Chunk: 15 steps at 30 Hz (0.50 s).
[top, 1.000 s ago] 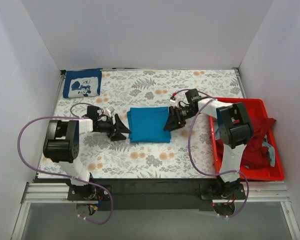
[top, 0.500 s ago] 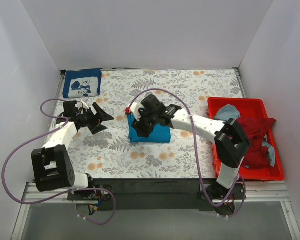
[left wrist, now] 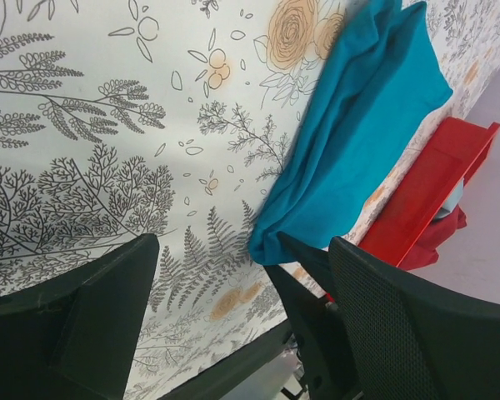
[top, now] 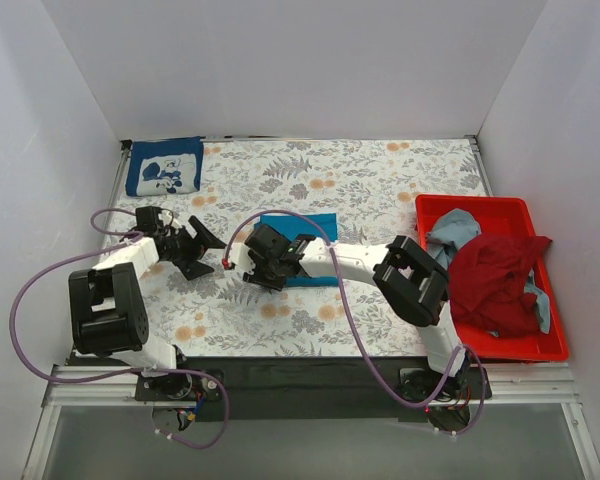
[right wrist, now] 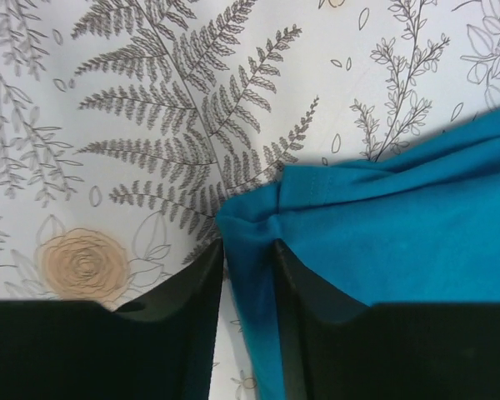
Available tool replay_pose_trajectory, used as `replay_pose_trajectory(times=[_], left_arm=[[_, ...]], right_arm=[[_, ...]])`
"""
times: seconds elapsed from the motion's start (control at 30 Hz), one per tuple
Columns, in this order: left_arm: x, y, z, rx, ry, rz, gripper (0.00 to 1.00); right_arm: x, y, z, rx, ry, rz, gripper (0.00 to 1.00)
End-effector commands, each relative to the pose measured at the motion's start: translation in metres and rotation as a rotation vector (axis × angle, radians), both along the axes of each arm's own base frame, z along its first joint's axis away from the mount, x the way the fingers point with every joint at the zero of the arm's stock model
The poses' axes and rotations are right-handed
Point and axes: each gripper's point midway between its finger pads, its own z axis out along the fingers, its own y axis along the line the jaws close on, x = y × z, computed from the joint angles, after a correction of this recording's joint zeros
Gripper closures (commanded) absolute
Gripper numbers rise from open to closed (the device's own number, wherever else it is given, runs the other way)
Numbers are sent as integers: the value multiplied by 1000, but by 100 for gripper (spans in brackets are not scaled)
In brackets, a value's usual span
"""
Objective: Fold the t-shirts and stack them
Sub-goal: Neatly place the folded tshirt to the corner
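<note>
The teal-blue t-shirt (top: 318, 225) lies folded at mid-table. My right gripper (top: 261, 267) has reached across it and is shut on its near left corner; the right wrist view shows my right gripper (right wrist: 248, 271) pinching a bunched fold of the teal cloth (right wrist: 400, 225). My left gripper (top: 204, 253) is open and empty just left of the shirt. In the left wrist view my left gripper (left wrist: 242, 333) faces the teal shirt (left wrist: 367, 125) without touching it. The navy t-shirt with a white graphic (top: 165, 166) lies folded at the far left corner.
A red plastic bin (top: 543, 347) stands at the right edge, holding a dark red shirt (top: 495, 280) and a pale blue-grey one (top: 455, 225). The bin (left wrist: 429, 196) also shows in the left wrist view. White walls close in the flowered table (top: 380, 180).
My right gripper has moved left and nearer, to the teal shirt's near left corner, and closed on it. My left gripper has shifted left and stays open.
</note>
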Motion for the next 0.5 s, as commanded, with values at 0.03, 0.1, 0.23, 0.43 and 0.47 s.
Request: replay_pose_trajectory(times=[0.03,0.1,0.23,0.43,0.47], left_arm=[[2,-13,-6,-23,-1,-25,17],[4,-20,-12,-31,9,-39,17],[8,-49,-21,-62,34,-81,16],[21,-91,-29,-86,63,-105,16],[23,-93,-36,-77,78,-93,16]], right_arm=[[22,8,11,15,-107,-6,77],[25,7,20,30,-122,-8,92],[28,4,41,77,-127,-5,99],[23,7,71,152,-124,20,99],[23,7,73,155,-126,23,99]])
